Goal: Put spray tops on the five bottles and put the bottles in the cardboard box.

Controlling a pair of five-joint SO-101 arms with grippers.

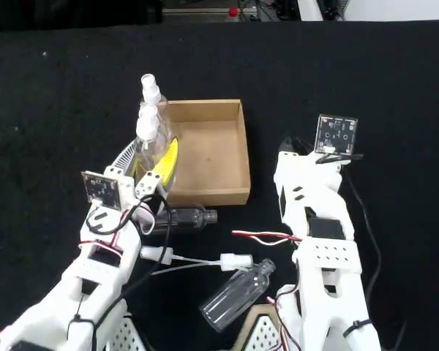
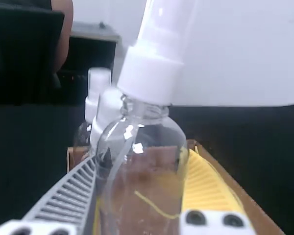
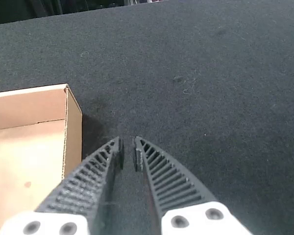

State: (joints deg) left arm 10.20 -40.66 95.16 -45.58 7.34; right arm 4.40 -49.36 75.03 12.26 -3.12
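at the left of the high view, the left end effector is clamped around the belly of a clear held bottle, one grey finger and one yellow finger pressing its sides. the bottle is upright at the left wall of the cardboard box with its white spray top already on. just behind it stands a second capped bottle; whether that one is inside the box or just outside the wall i cannot tell. in front of the box a bare bottle lies on its side close to the front wall. nearer the arms lie two loose spray tops with thin dip tubes, and beside them another uncapped bottle. these bottles look like light, thin, smooth plastic, likely to roll and to slip or dent under a hard squeeze, so the mid-body seems the best hold. the tops are probably best taken by the collar, since the tubes look flimsy. to the right of the box, the right end effector hangs over the desk holding nothing, its fingers drawn almost together with only a slit between them. the desk is covered in matte black cloth, which should give some grip. a pale wall and dark furniture stand behind it.
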